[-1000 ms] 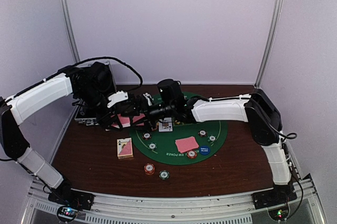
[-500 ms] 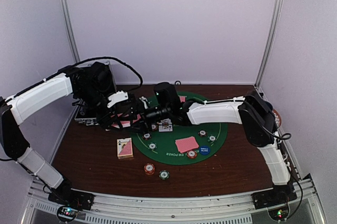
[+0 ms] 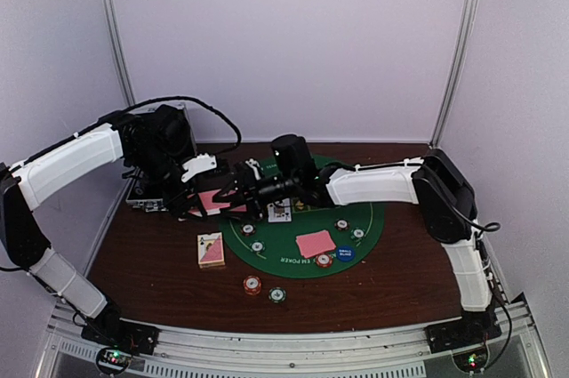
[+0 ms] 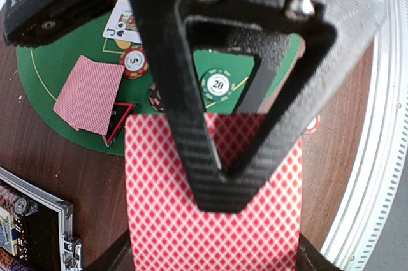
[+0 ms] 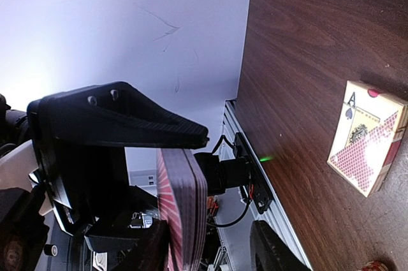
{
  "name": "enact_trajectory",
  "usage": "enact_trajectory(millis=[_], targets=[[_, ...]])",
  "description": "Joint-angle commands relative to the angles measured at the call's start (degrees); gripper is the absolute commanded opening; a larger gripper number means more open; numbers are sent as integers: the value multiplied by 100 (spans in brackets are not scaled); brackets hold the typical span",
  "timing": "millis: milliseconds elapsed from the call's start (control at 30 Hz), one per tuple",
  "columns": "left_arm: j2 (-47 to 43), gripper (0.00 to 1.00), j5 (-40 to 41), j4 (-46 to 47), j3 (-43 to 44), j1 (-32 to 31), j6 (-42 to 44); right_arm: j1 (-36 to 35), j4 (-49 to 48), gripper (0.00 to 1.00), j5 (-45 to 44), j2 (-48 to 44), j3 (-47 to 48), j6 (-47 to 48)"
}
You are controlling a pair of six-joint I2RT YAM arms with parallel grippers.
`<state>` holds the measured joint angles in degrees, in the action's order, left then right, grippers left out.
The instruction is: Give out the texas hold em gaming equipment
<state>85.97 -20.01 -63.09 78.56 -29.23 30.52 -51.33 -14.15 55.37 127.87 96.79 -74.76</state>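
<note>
Bare brown tabletop [image 3: 151,262]: two chips [image 3: 252,285] [image 3: 277,294], one card pack [image 3: 211,250].

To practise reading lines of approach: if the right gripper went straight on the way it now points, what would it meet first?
Most likely the stack of pink-backed cards clamped in the left gripper. The right gripper points at the stack's edge, which looks close ahead, though the exact depth is unclear.
</note>
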Motion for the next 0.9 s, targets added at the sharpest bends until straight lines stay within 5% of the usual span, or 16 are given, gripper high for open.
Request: enact_trajectory(millis=[0, 600, 667, 733, 867], targets=[[-53, 0, -91, 69, 162, 41, 31, 112, 281, 43, 17, -278, -199, 163], [-56, 0, -3, 75, 72, 41, 50, 517, 103, 6, 92, -963, -545, 47], [-57, 0, -8, 76, 80, 41, 50, 504, 214, 20, 103, -960, -511, 107], [-49, 0, -34, 77, 93, 41, 48, 472, 492, 50, 91, -925, -448, 273], [-52, 0, -45, 76, 106, 41, 50, 387, 640, 64, 49, -857, -475, 412]])
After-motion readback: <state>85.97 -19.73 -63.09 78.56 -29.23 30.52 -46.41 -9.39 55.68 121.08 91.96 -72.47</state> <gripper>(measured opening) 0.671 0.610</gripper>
